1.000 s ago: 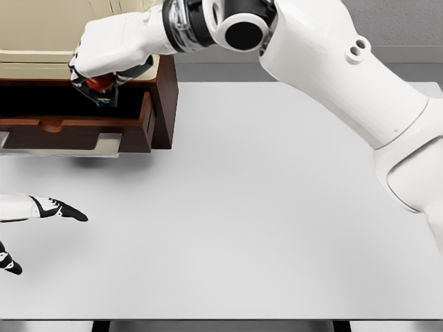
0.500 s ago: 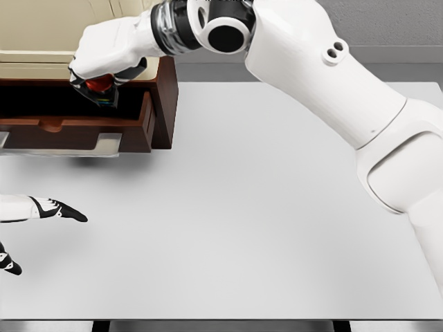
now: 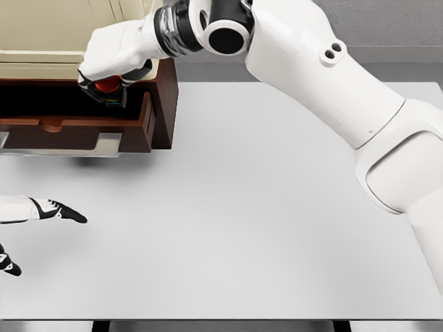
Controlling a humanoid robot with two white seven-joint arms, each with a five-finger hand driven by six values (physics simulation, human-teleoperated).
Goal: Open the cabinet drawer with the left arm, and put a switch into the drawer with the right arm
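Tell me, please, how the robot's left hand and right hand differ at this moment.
The right hand is raised over the open drawer, while the left hand hovers low over the table at the picture's left edge. The right hand is closed around the red-topped switch; the left hand holds nothing, its fingers relaxed. Both have white backs and dark fingers.

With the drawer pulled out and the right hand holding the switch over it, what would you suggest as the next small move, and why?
Probably lower the right hand a little into the drawer and then let go. The hand is closed around the red-topped switch above the drawer's dark open cavity, near its right wall, so the switch does not appear to rest on anything yet. The left hand is off the drawer, low at the left edge.
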